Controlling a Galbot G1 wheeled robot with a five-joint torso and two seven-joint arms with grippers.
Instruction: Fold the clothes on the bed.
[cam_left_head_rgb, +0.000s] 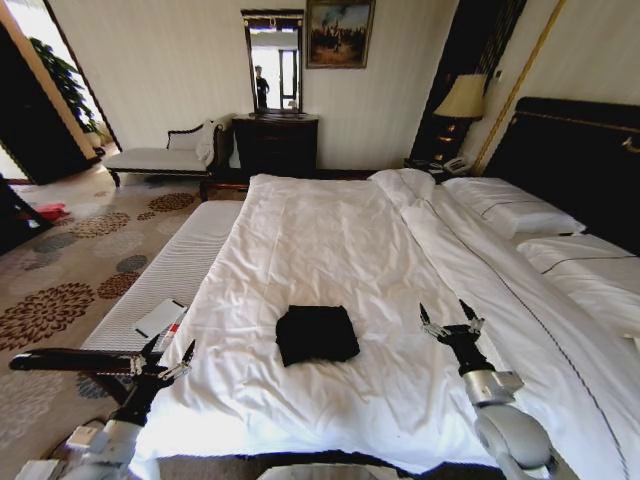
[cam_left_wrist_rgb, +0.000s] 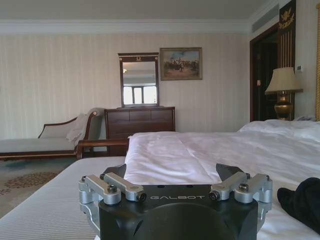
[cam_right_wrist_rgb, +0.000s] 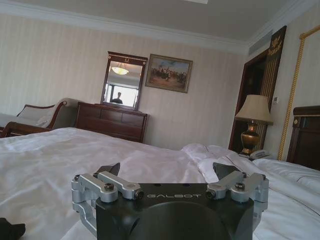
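Looking folded already, the soft, floppy T-shirt (cam_left_head_rgb: 316, 334) sits toward the bed's (cam_left_head_rgb: 330, 240) near side; pinch its edges, both grippers (cam_left_head_rgb: 165, 358) (cam_left_head_rgb: 451, 322) wide, empty.

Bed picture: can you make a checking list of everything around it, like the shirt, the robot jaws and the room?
Surface: bed with white duvet, a little rumpled.
Job's things: black T-shirt lying folded in a compact square on the duvet.
Clutter: white card-like item on the striped bench at the bed's left side.
Grippers: left gripper at the bed's left edge, jaws open; right gripper over the duvet, right of the shirt, jaws open, holding nothing.
Cables: nothing seen.
Surroundings: dresser with mirror, painting, lamp, chaise, patterned carpet.
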